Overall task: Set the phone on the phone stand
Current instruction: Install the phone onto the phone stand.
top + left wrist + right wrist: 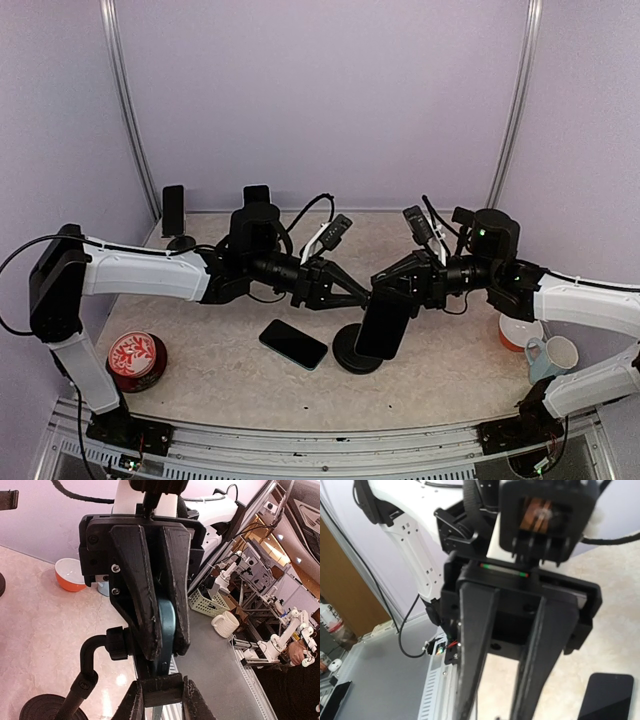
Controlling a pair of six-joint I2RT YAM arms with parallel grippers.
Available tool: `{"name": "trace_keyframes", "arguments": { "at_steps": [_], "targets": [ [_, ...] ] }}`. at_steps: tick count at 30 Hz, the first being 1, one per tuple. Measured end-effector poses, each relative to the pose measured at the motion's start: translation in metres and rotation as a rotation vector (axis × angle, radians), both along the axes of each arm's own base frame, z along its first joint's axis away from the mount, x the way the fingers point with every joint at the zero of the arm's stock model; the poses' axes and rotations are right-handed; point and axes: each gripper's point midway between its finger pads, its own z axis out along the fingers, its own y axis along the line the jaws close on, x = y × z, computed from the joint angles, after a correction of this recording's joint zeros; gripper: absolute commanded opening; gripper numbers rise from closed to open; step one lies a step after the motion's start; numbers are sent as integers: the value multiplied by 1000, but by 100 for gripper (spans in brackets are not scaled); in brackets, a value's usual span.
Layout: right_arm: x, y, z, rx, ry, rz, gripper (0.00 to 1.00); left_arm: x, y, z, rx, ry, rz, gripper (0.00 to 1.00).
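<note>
The phone [383,330] is a dark slab held upright over the round base of the phone stand [350,357] at the table's middle. My right gripper [388,297] is shut on its upper part. The left wrist view shows those fingers pinching the phone's thin blue edge [168,625]. My left gripper [160,692] is shut on a black clamp block of the stand, near the phone's upper part. The stand's bent arm [90,662] drops to its base at the lower left. In the right wrist view, the left gripper's fingers [475,645] fill the frame and the phone is hidden.
A second dark phone [293,343] lies flat left of the stand's base. Two other stands [173,212] [257,195] stand at the back wall. A red round tin [135,360] sits front left. An orange bowl [520,335] and a mug [556,355] sit right.
</note>
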Motion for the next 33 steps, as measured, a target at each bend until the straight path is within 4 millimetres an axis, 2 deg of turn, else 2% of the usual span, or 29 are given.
{"name": "trace_keyframes", "arguments": {
  "at_steps": [17,33],
  "targets": [
    [1,0,2,5,32,-1,0,-1,2,2,6,-3,3,0],
    [9,2,-9,-23,128,-19,0,4,-1,-7,43,21,24,0]
  ]
}}
